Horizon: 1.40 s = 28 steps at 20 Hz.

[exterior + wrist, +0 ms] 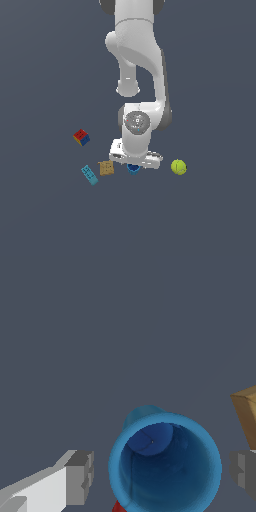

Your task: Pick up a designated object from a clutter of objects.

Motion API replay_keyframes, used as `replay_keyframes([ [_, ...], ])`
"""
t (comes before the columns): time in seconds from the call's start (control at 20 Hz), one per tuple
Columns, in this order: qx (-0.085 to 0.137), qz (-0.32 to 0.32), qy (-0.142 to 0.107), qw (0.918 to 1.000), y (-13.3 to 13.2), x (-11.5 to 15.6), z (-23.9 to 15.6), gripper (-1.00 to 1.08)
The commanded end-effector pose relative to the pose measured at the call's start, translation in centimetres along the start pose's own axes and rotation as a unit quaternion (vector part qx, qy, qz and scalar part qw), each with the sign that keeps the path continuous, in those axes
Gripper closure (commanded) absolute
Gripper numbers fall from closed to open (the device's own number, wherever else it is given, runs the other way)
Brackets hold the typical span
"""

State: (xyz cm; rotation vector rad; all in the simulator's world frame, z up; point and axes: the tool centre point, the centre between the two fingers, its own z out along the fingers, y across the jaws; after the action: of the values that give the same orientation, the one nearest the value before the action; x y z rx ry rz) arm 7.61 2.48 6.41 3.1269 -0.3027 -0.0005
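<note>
Exterior view faces the arm from afar; wrist view looks closely down; both share the blue cup (133, 169) (165, 463)

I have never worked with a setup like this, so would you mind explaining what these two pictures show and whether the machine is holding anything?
These are simulator renders of one white robot arm. The exterior view looks at the whole scene from off the arm; the wrist view comes from a camera mounted just above the gripper. On the dark floor lie a multicoloured cube, a light-blue toy brick, a tan cracker-like square and a tennis ball. The arm is bent low over a small blue cup. In the wrist view, the two grey fingers sit on either side of the cup with gaps showing, so it is straddled, not gripped. A red sliver shows beneath the cup.
</note>
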Motion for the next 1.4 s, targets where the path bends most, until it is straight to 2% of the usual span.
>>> replay_keyframes([
  [0.0,0.000,0.000,0.000,1.0000,0.0,0.0,1.3,-0.92],
  [0.3,0.000,0.000,0.000,1.0000,-0.1,0.1,2.4,-0.92],
  [0.35,0.000,0.000,0.000,1.0000,-0.1,0.1,2.4,1.08],
  [1.0,0.000,0.000,0.000,1.0000,0.0,0.0,2.2,1.08],
  [1.35,0.000,0.000,0.000,1.0000,0.3,-0.9,0.4,1.08],
])
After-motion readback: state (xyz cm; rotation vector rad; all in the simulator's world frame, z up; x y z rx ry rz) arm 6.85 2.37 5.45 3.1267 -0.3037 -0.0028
